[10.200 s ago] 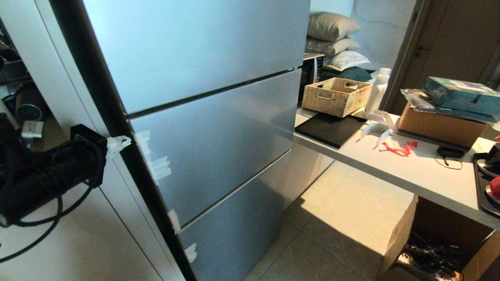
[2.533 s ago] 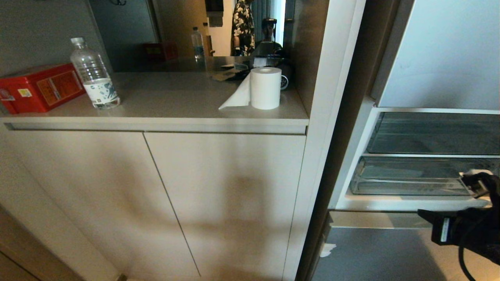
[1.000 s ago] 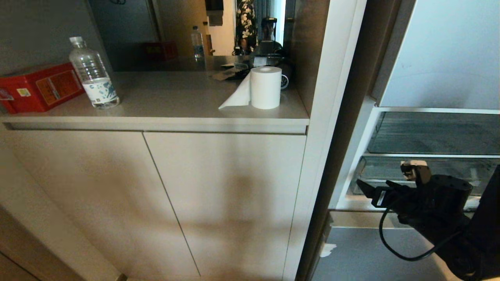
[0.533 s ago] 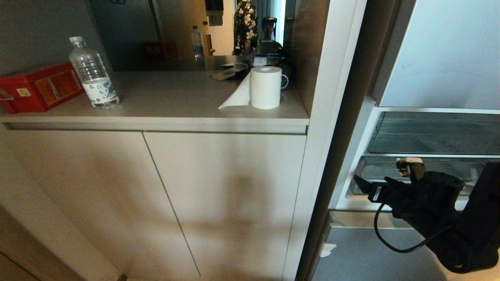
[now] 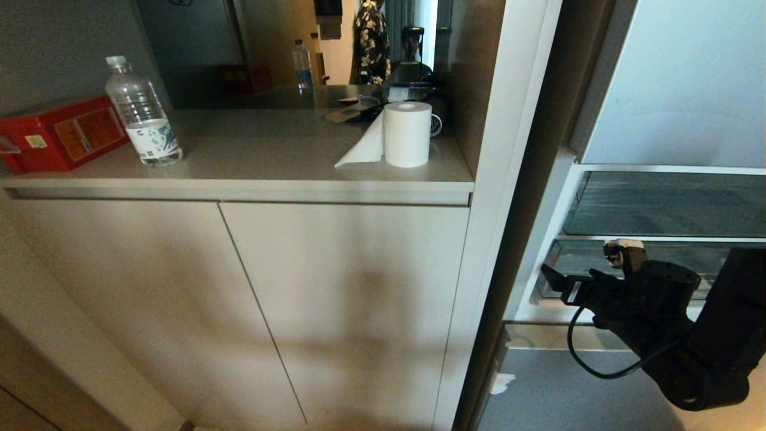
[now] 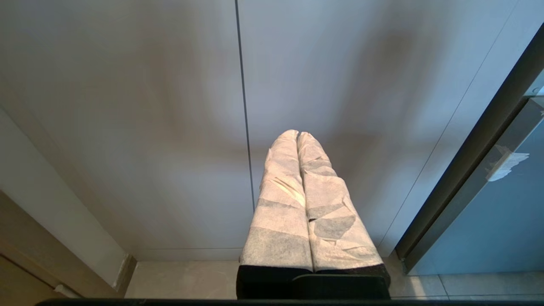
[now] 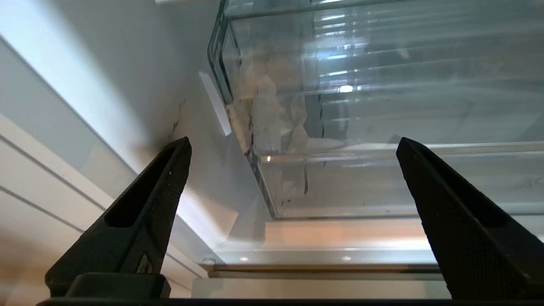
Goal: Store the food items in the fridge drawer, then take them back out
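The fridge drawer point(image 5: 574, 254), a shallow clear bin with a ribbed floor, sits in the open fridge at the right of the head view. My right gripper point(image 5: 583, 263) hovers just in front of its left front corner. Its two black fingers are spread wide with nothing between them. Seen from the right wrist, the drawer point(image 7: 382, 106) fills the space ahead of the open right gripper point(image 7: 293, 142), and its clear front lip lies across the gap. My left gripper point(image 6: 297, 134) is shut, its taped fingers pressed together and facing pale cabinet doors. The food items are out of view.
A clear-fronted compartment point(image 5: 664, 203) sits above the drawer and a closed silver-blue door point(image 5: 568, 389) below. On the counter to the left stand a paper roll point(image 5: 407, 134), a water bottle point(image 5: 142, 114) and a red box point(image 5: 60, 134). A mirror shows a person point(image 5: 370, 42).
My right arm has moved, and the gripper has edged left along the drawer's front. The person in the mirror has shifted.
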